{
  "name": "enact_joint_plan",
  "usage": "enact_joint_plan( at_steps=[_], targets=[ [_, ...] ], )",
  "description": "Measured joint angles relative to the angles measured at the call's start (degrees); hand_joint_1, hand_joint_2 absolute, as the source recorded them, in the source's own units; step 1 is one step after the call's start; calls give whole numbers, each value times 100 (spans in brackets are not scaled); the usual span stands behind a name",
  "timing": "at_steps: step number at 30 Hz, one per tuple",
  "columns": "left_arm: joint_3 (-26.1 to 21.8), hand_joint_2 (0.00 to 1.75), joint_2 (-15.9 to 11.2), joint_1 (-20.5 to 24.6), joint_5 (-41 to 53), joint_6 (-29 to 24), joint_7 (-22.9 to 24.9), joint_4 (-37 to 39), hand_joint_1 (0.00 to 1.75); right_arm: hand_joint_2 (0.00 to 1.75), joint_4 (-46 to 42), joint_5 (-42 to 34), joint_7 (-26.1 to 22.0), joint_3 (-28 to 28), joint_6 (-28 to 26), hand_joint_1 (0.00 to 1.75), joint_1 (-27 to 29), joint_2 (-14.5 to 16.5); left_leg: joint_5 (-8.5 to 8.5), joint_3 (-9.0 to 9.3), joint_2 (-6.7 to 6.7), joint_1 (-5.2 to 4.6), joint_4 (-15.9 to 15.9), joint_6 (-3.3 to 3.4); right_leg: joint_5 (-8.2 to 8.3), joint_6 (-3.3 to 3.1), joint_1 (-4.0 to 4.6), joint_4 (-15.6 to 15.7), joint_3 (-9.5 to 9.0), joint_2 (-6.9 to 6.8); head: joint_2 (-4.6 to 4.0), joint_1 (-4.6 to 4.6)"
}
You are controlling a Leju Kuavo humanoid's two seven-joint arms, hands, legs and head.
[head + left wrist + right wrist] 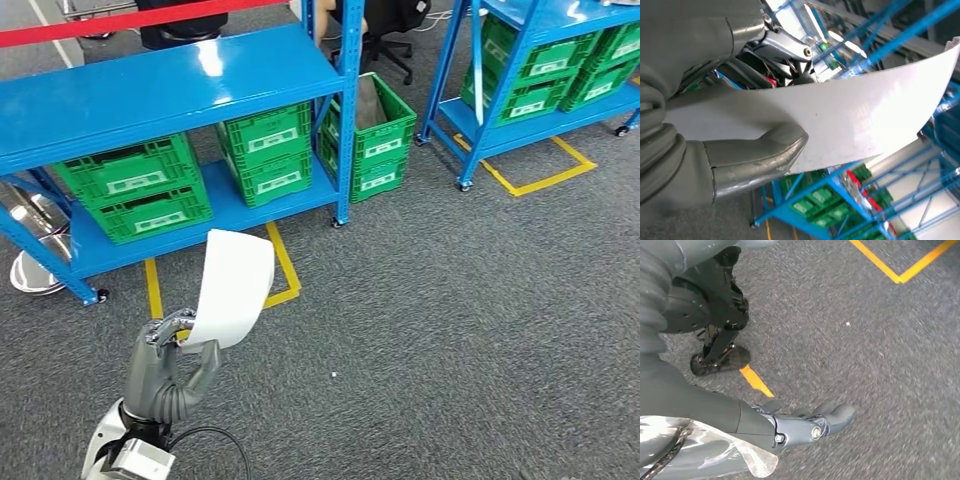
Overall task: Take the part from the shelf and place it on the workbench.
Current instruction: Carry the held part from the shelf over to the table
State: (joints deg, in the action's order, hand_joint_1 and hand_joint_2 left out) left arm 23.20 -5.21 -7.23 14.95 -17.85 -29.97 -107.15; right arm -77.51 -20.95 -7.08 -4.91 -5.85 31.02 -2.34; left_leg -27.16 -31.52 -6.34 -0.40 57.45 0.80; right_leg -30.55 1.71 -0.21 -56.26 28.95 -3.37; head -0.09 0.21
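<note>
Grey carpet floor (453, 330) takes up most of the head view, w/ yellow tape lines (285, 268) marking bays. Big blue shelf (151, 90) stands at upper left, a second blue shelf (521, 60) at upper right, both on casters. Green crates (136, 190) sit on the lower deck of the left shelf, two stacks side by side; two more green crates are stacked on the floor just beside that shelf's right post, and more crates (551, 60) fill the right shelf. A red bar (113, 22) runs across the top left; a black office chair (392, 25) is behind the shelves. Shiny metal pieces (30, 240) lie at the left end of the left shelf. The part (232, 288), a white curved sheet, is off the shelf, held up over the floor in front of it. Left hand (170, 365) grips the part's lower edge, thumb (757, 155) pressed on one face, fingers on the other. Right hand (806, 422) hangs over the carpet, fingers stretched out and apart, holding nothing.
</note>
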Motion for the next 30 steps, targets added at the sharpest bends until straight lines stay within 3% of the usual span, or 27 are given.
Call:
enact_joint_plan(
  at_steps=[1,3,5,7,8,9,11,12,13,15,17,18,19,21,23,24,25,27,28,30],
  targets=[
    [16,175,12,16,-40,30,-5,17,175,175,-73,110,92,-101,62,0,67,78,9,0,-35,4,4,-27,28,-53,-4,-9,26,57,0,-7],
    [51,175,30,33,-131,67,-15,52,175,175,-240,363,292,-330,221,0,204,265,-108,-33,119,23,108,-100,85,-141,-20,-2,41,140,0,-11],
    [71,175,32,32,-228,76,-35,84,175,175,-411,573,433,-570,386,0,266,449,-499,-201,429,47,603,-165,158,-216,-34,1,74,241,0,-17],
    [84,175,28,22,-301,69,-62,125,175,175,-558,753,541,-800,559,0,297,619,-896,-441,566,57,1345,-177,217,-249,-23,-9,141,377,0,-16],
    [93,175,25,18,-328,63,-71,150,175,175,-622,856,596,-922,667,0,317,713,-954,-494,582,57,1560,-171,239,-251,-16,-17,171,451,0,-16],
    [105,175,23,17,-353,57,-78,173,175,175,-682,969,650,-1053,796,0,336,815,-895,-456,591,57,1563,-156,255,-250,-8,-27,193,526,0,-15],
    [131,175,20,22,-402,52,-83,209,175,175,-804,1202,740,-1330,1083,0,347,1031,-526,-131,684,56,977,-96,277,-240,5,-47,217,678,0,-16],
    [143,175,20,28,-426,53,-80,223,175,175,-865,1308,773,-1480,1222,0,336,1148,-365,60,811,57,595,-51,288,-227,15,-59,229,749,0,-13],
    [155,175,20,35,-446,53,-76,234,175,175,-922,1396,801,-1624,1329,0,323,1251,-259,206,923,57,279,-15,302,-207,17,-73,252,820,0,-13],
    [178,175,20,52,-474,57,-55,255,175,175,-1014,1529,845,-1882,1485,0,306,1437,-236,303,1034,50,7,30,349,-138,2,-98,338,937,0,-16],
    [198,175,25,66,-497,63,-27,272,175,175,-1079,1664,886,-2106,1638,0,309,1588,-207,287,908,57,-66,47,386,-64,-15,-117,438,1007,0,-22],
    [208,175,30,72,-511,70,-13,280,175,175,-1111,1744,902,-2227,1731,0,305,1664,-175,279,836,71,-102,66,337,-34,-10,-180,501,934,0,-8],
    [216,175,33,76,-524,79,-3,287,175,175,-1142,1813,915,-2347,1814,0,287,1732,-142,271,757,85,-138,87,223,-8,-2,-334,596,808,0,8],
    [228,175,37,80,-538,97,26,304,175,175,-1187,1895,936,-2550,1932,0,229,1847,-105,237,601,91,-163,116,-163,45,-8,-971,896,505,0,36],
    [244,175,34,80,-509,100,66,332,175,175,-1208,1919,956,-2691,1995,0,194,1931,-87,192,431,85,-158,114,-429,99,-41,-1584,1125,393,0,34],
    [252,175,33,81,-449,83,89,349,175,175,-1219,1922,965,-2746,2010,0,193,1963,-80,177,351,84,-155,107,-422,121,-58,-1635,1098,366,0,36],
    [260,175,33,82,-357,55,114,365,175,175,-1236,1924,976,-2790,2014,0,197,1988,-74,169,272,84,-152,99,-317,136,-73,-1447,942,330,0,36],
    [266,175,33,84,-165,-14,158,388,175,175,-1279,1923,996,-2847,2006,0,200,2023,-75,174,138,77,-136,65,-33,143,-84,-643,419,137,0,39],
    [267,175,33,87,-104,-40,175,394,175,175,-1300,1922,1004,-2863,2002,0,196,2037,-80,174,82,63,-118,36,59,116,-76,-289,198,43,0,35],
    [272,175,32,97,-58,-63,190,400,175,175,-1326,1923,1009,-2894,2002,0,196,2069,-79,171,-17,37,-91,-31,92,34,-47,-8,61,-33,0,18]
  ],
)
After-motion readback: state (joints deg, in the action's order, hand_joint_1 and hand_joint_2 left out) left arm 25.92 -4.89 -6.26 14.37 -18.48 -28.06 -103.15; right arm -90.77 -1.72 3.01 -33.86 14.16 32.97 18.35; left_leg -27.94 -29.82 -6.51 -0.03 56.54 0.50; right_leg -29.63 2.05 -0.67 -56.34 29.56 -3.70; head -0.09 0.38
